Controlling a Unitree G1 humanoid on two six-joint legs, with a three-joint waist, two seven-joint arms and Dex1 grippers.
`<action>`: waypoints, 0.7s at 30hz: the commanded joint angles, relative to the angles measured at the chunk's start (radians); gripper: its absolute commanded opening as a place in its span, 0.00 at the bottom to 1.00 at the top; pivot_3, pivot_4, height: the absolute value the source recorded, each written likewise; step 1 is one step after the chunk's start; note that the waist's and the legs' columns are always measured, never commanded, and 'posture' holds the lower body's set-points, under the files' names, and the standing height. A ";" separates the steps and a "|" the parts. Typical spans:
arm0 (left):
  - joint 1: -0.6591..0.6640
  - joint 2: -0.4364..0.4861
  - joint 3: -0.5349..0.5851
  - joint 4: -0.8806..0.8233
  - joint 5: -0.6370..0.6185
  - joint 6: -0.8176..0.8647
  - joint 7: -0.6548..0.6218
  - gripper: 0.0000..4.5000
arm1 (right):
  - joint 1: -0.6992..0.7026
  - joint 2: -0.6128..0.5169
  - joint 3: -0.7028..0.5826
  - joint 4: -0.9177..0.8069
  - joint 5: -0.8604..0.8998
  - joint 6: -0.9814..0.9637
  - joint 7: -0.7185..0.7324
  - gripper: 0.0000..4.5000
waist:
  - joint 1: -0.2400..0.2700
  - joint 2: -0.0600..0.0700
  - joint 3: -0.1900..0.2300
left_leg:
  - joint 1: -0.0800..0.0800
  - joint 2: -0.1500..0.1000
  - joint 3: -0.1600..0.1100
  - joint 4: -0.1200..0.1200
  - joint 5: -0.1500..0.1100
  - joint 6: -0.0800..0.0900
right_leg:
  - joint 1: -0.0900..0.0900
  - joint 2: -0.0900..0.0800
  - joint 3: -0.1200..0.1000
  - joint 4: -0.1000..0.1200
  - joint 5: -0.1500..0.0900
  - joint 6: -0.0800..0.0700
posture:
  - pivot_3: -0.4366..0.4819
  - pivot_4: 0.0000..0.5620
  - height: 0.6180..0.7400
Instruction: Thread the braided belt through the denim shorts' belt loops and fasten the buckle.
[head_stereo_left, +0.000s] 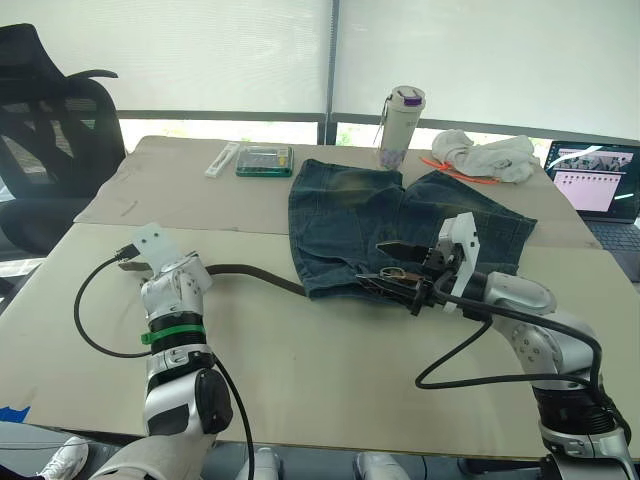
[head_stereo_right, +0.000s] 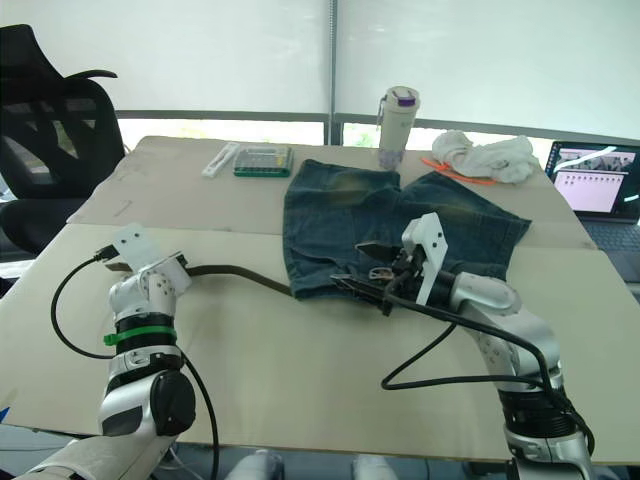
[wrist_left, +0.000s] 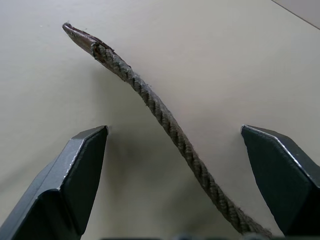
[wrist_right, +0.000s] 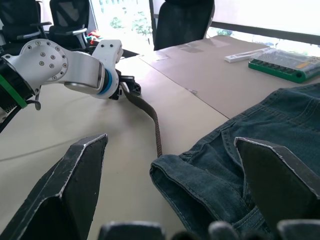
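The denim shorts (head_stereo_left: 400, 210) lie flat mid-table, waistband towards me. The braided belt (head_stereo_left: 250, 274) runs left from the waistband's left end across the table. Its plain tip (wrist_left: 80, 36) lies on the table beyond my left gripper (wrist_left: 175, 132). That gripper is open and the strap passes loosely between its fingers. The silver buckle (head_stereo_left: 393, 272) rests on the waistband, right by my right gripper (wrist_right: 170, 142). This one hangs open above the waistband and holds nothing. I cannot make out the belt loops.
At the table's back stand a bottle (head_stereo_left: 402, 125), a white cloth bundle (head_stereo_left: 485, 155), a green box (head_stereo_left: 264, 160) and a white strip (head_stereo_left: 222, 158). A laptop (head_stereo_left: 600, 185) sits far right and a black chair (head_stereo_left: 50, 130) far left. Black cables (head_stereo_left: 470, 365) trail from both wrists.
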 joint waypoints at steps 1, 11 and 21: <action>-0.012 0.001 0.022 -0.012 -0.007 -0.033 0.039 1.00 | -0.011 -0.004 -0.016 -0.022 -0.006 -0.038 -0.002 1.00 | 0.000 0.000 0.000 | 0.000 0.000 0.000 0.000 0.000 0.000 | 0.000 0.000 0.000 0.000 0.000 0.000 | 0.48 0.27 0.98; -0.006 0.006 0.028 -0.023 -0.017 -0.096 0.040 0.68 | -0.012 0.003 -0.011 -0.016 -0.017 -0.045 -0.003 1.00 | 0.002 0.000 0.000 | -0.001 0.000 0.000 0.000 0.000 0.000 | 0.000 0.000 0.000 0.000 0.000 0.000 | 0.48 0.27 0.98; -0.008 0.002 0.004 -0.045 -0.014 -0.148 0.009 0.00 | -0.018 0.007 -0.009 -0.015 -0.024 -0.046 -0.005 1.00 | 0.002 0.000 0.000 | -0.001 0.000 0.000 0.000 0.000 -0.001 | 0.000 0.000 -0.001 0.000 0.000 0.000 | 0.48 0.27 0.98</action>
